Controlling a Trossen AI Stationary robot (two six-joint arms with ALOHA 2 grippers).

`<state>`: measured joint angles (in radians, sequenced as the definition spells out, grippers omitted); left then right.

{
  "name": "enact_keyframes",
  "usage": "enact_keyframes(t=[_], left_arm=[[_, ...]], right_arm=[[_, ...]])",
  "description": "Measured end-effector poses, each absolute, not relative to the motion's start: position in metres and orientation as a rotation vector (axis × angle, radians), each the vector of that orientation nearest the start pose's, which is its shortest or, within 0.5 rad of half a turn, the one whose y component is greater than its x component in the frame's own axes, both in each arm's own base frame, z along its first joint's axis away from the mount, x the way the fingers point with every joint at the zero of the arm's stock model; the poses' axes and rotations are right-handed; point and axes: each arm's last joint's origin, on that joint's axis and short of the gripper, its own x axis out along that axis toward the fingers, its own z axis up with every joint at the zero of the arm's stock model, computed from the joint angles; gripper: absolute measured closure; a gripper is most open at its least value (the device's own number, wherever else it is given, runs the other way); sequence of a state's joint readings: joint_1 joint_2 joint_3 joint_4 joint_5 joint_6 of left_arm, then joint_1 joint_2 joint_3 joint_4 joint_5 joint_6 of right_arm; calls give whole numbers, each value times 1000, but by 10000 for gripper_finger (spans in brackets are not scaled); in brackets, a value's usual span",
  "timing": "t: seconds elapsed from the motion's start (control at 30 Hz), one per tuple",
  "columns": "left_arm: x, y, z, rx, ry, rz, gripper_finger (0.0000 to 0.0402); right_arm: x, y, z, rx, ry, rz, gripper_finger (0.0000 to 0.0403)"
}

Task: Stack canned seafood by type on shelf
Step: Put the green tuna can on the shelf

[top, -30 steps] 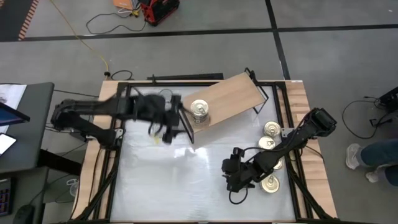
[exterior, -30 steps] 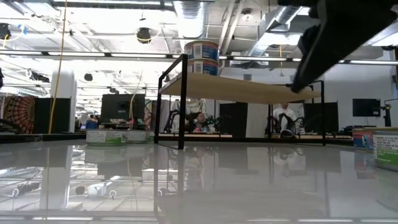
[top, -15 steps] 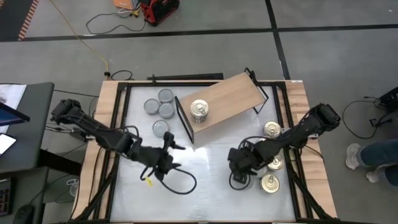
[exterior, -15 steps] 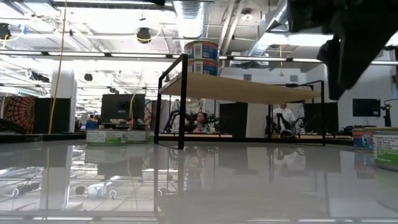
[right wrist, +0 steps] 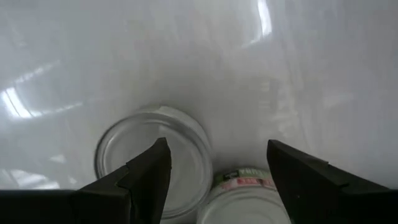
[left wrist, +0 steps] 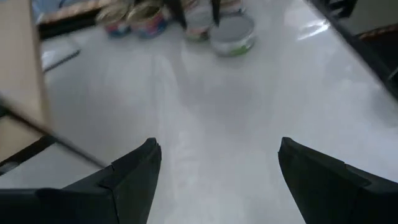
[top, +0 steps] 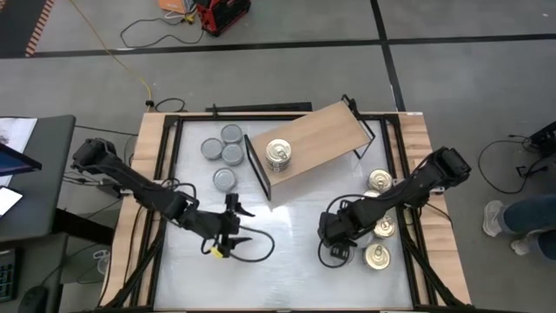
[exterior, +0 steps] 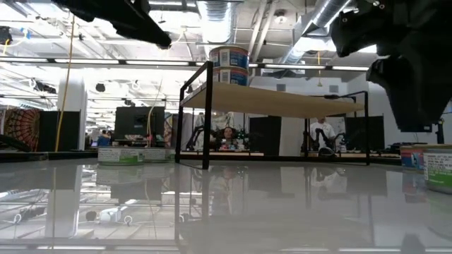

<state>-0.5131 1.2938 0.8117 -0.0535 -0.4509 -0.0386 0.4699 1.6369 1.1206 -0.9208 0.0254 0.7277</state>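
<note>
Right gripper (right wrist: 214,180) spread and empty above a grey-topped tin (right wrist: 152,158), a second touching it; closing off-centre could knock both; left gripper (top: 233,228) empty, splayed; beyond, shelf (top: 326,130) holds a two-tin stack (top: 278,155).

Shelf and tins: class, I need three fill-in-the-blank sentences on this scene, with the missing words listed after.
1. The stack on the shelf holds ____ tins.
2. Four grey-topped tins lie on the table near the ____ arm.
3. Both the left gripper and the right gripper are ____ and hold nothing.

Missing words: two; left; open
</note>
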Motion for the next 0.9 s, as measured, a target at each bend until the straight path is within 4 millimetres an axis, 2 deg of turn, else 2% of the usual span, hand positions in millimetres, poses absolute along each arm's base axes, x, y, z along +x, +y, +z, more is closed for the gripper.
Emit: enact_keyframes(t=[0.17, 0.27, 0.63, 0.9], left_arm=[[240, -124, 233, 216, 431, -69, 91], [239, -124, 230, 212, 422, -73, 91], [236, -122, 222, 226, 430, -44, 91], [236, -121, 222, 239, 426, -15, 91]], right_arm=[[266, 137, 192, 167, 1448, -90, 122], [270, 136, 190, 179, 1447, -63, 141], [277, 131, 176, 178, 1515, -34, 298], [277, 126, 175, 166, 1527, -75, 373]])
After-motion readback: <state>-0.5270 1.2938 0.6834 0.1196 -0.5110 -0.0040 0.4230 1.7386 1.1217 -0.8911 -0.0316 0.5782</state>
